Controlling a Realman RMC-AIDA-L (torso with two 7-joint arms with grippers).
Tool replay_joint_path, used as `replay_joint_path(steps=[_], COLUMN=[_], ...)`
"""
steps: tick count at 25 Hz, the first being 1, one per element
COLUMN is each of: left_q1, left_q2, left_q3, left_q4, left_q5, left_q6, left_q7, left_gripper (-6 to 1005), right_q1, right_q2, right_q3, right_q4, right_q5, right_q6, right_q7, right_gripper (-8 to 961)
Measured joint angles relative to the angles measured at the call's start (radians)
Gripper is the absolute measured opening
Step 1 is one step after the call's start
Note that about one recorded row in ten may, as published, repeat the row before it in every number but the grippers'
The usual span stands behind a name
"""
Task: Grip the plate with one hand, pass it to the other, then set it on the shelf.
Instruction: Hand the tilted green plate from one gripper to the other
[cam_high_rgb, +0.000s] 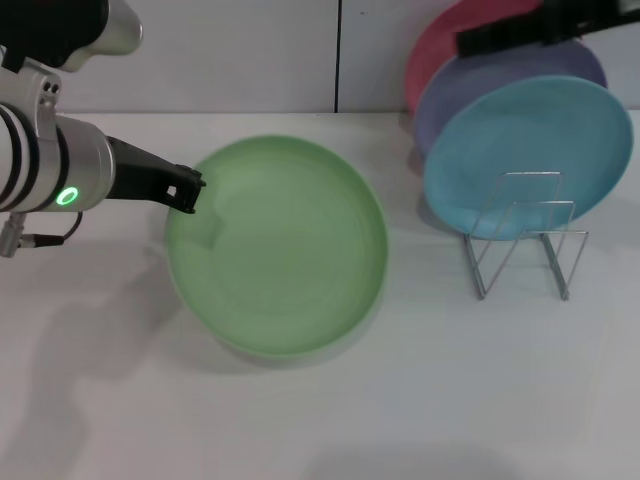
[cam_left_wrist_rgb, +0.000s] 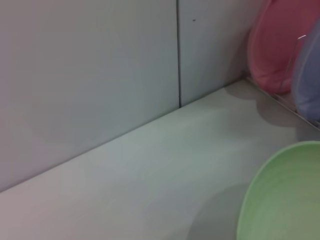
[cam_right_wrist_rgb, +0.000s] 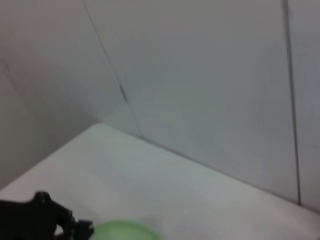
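Observation:
The light green plate (cam_high_rgb: 280, 245) hangs a little above the white table, its shadow beneath it. My left gripper (cam_high_rgb: 188, 190), on the arm with the green ring (cam_high_rgb: 67, 196), is shut on the plate's left rim. The plate's edge also shows in the left wrist view (cam_left_wrist_rgb: 285, 200) and in the right wrist view (cam_right_wrist_rgb: 125, 232), where the left gripper (cam_right_wrist_rgb: 75, 230) shows too. My right gripper (cam_high_rgb: 520, 35) is high at the back right, above the racked plates. The silver wire shelf (cam_high_rgb: 525, 240) stands at the right.
A light blue plate (cam_high_rgb: 530, 155) leans upright in the shelf, with a lavender plate (cam_high_rgb: 490, 85) and a pink plate (cam_high_rgb: 445, 45) behind it. A white wall (cam_high_rgb: 250, 50) runs close along the back of the table.

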Motion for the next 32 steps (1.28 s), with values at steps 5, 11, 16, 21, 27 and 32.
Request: replay_joint_path(steps=[5, 11, 16, 21, 27, 32], left_q1=[-0.002, -0.002, 0.005, 0.005, 0.001, 0.002], left_q2=[-0.001, 0.001, -0.001, -0.002, -0.002, -0.002], left_q3=[-0.009, -0.015, -0.021, -0.016, -0.014, -0.013], left_q4=[-0.014, -0.024, -0.029, -0.037, -0.038, -0.047], left_q5=[0.003, 0.006, 0.000, -0.001, -0.002, -0.002], left_q6=[-0.001, -0.002, 0.002, 0.000, -0.002, -0.002], left_q7=[0.009, 0.016, 0.024, 0.025, 0.025, 0.025], left_gripper=[30, 30, 30, 30, 30, 30], right_q1=[0.016, 0.070, 0.096, 0.139, 0.169, 0.192], right_q2=[0.013, 0.037, 0.049, 0.049, 0.049, 0.051], right_q3=[-0.112, -0.170, -0.213, -0.251, -0.283, -0.297], right_q4=[0.098, 0.174, 0.223, 0.322, 0.375, 0.423], right_q5=[-0.018, -0.111, -0.129, -0.128, -0.127, -0.127], right_q6=[0.094, 0.164, 0.220, 0.268, 0.310, 0.333], right_q7=[-0.007, -0.008, -0.011, -0.019, -0.024, -0.033], right_gripper=[758, 746, 736, 726, 713, 703])
